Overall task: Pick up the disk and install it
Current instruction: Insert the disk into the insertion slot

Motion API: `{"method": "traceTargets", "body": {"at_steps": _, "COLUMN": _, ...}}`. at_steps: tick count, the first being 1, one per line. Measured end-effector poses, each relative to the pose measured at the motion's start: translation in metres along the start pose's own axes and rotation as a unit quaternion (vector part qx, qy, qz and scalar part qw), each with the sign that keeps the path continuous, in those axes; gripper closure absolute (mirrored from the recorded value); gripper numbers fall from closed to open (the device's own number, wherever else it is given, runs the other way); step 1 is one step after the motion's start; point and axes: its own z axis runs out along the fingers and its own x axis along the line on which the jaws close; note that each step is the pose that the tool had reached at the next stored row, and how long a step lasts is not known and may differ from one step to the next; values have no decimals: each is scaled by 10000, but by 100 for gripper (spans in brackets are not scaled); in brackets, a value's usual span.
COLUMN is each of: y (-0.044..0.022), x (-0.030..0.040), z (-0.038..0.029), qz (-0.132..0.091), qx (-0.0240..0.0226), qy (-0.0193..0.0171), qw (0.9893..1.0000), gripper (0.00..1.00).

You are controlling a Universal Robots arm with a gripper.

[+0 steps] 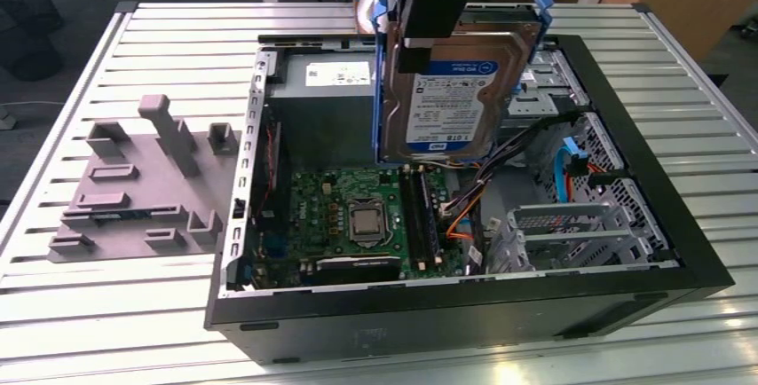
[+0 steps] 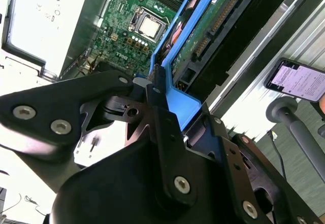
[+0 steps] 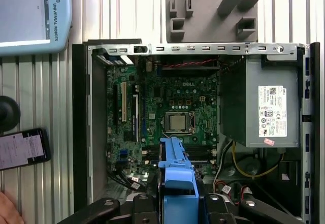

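The disk, a silver drive with a white-and-blue label in a blue plastic frame, hangs upright on its edge above the middle of the open computer case. My gripper is shut on its upper end. In the second wrist view the black fingers clamp the blue frame, and the drive's green circuit side faces the camera. In the first wrist view the frame's blue edge sits between the gripper's jaws, above the motherboard.
Inside the case lie the motherboard, a grey power-supply box and metal drive cages with cables. A grey fixture plate stands at the exterior view's left. A phone and a hand are beside the case.
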Motion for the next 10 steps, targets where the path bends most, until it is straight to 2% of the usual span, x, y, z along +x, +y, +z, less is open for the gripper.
{"method": "traceTargets", "body": {"at_steps": 10, "y": -38, "x": -1, "z": 0, "qz": 0, "qx": 0, "qy": 0, "qw": 10000, "gripper": 64}}
